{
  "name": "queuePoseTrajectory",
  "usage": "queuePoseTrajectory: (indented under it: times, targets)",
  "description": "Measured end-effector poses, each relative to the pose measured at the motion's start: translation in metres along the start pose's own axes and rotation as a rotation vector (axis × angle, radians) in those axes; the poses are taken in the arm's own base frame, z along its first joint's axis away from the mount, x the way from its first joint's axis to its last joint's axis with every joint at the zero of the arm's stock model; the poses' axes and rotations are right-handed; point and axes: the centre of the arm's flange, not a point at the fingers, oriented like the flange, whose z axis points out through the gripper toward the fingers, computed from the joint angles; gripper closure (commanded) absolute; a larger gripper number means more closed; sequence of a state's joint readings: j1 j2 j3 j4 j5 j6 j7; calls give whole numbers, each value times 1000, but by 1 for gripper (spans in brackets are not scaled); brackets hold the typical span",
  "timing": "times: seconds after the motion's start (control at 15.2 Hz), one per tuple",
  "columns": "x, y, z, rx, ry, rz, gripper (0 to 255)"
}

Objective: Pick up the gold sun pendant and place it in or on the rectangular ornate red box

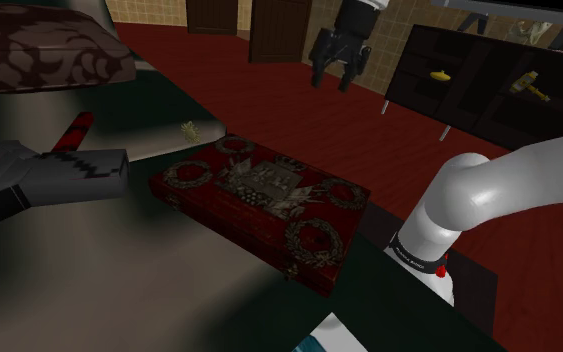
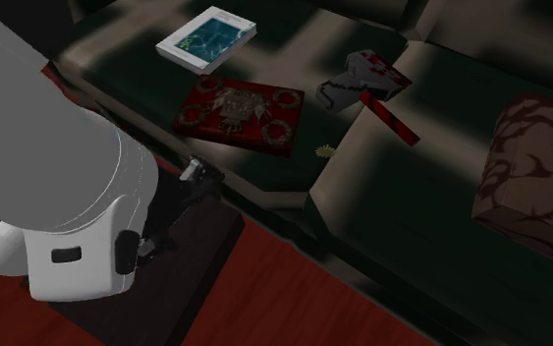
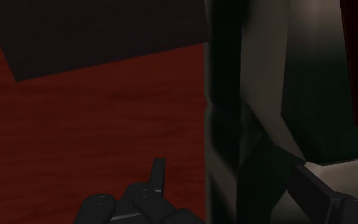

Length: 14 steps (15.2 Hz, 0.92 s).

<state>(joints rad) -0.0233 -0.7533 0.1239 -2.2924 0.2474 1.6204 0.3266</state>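
The gold sun pendant (image 1: 188,129) is small and spiky and lies on the dark green sofa seat just beyond the far corner of the red box. The rectangular red box (image 1: 259,205) has gold wreaths and a gold crest on its lid and lies flat near the seat's front edge. In the second exterior view the pendant (image 2: 325,151) sits to the right of the box (image 2: 240,111). My gripper (image 1: 334,75) hangs open and empty high over the red floor, beyond the sofa and well away from both. In the wrist view its fingers (image 3: 158,175) stand apart over the floor beside the sofa's edge.
A grey and red toy plane (image 1: 49,175) lies on the seat at the shoulder view's left, and a brown patterned cushion (image 1: 39,50) sits behind it. A white and teal book (image 2: 207,37) lies past the box. A dark cabinet (image 1: 489,85) stands across the floor.
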Motion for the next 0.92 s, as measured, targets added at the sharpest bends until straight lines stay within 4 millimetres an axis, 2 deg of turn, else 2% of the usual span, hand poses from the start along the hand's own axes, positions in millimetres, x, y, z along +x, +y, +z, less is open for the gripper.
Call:
queuePoseTrajectory:
  times: [0.53, 0.92]
  targets:
    - [12, -96, 40, 10, -68, 252, 0]
    - [36, -163, 69, 18, -119, 442, 0]
